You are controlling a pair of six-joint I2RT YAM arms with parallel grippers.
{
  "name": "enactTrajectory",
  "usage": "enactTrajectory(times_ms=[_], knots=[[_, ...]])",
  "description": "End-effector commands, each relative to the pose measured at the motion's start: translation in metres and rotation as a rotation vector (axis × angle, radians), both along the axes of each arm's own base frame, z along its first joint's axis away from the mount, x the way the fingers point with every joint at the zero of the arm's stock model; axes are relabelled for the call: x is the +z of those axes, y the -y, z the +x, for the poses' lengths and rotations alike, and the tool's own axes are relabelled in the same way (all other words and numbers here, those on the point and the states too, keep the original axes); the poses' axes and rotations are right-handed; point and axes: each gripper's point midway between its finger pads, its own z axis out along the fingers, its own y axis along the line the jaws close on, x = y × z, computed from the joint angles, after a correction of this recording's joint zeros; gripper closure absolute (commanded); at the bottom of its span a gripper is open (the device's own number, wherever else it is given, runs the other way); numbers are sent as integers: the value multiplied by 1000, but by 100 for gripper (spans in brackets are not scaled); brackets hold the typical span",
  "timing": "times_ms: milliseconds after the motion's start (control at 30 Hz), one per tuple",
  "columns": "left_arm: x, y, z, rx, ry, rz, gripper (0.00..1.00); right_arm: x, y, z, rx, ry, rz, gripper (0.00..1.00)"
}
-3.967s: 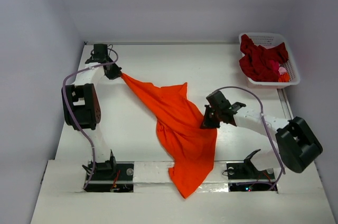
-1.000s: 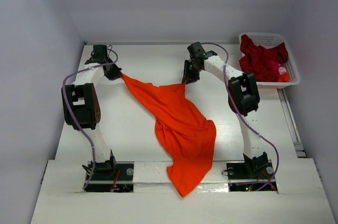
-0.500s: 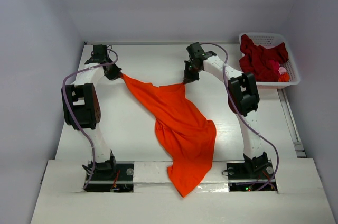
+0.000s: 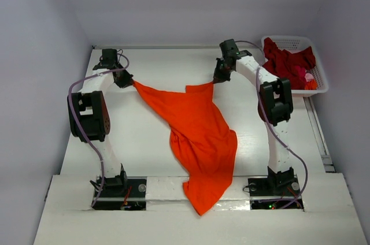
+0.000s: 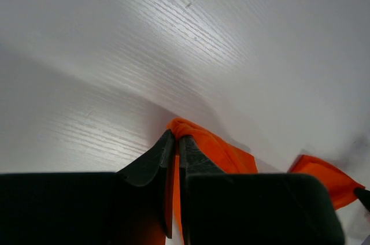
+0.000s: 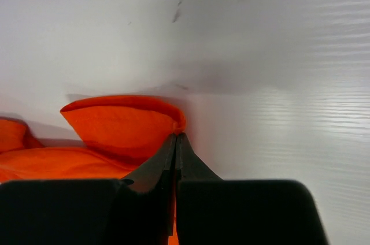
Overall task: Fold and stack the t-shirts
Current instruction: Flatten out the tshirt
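The bright orange t-shirt (image 4: pixel 196 129) lies stretched across the table, its lower end hanging over the near edge. My left gripper (image 4: pixel 129 80) is shut on its far left corner; the left wrist view shows orange cloth (image 5: pixel 214 149) pinched between the black jaws. My right gripper (image 4: pixel 217 80) is shut on the far right corner; the right wrist view shows the orange fold (image 6: pixel 124 123) at the jaw tips. Dark red t-shirts (image 4: pixel 286 66) lie heaped in the basket at the far right. No neck label shows.
The white lattice basket (image 4: pixel 321 80) stands at the far right corner, next to the right wall. A small pink item (image 4: pixel 309 77) lies among the red cloth. White walls close in the table on the left, back and right.
My right gripper, shut on the shirt's far right corner, has moved right and away from me, pulling the top edge wider. The left arm has not moved.
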Motion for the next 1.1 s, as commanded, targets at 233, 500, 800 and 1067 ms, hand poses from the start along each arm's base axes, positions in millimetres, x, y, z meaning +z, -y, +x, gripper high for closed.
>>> enactTrajectory(times_ms=[233,500,800,1067], knots=[[51,-1,19,-5,107,14,100,75,61,29,-122,151,3,100],[63,0,23,-8,126,7,100,104,80,30,-161,203,6,100],[67,1,25,-9,134,1,100,147,88,26,-184,280,20,100],[93,7,34,-15,182,-35,100,202,91,20,-163,393,25,100]])
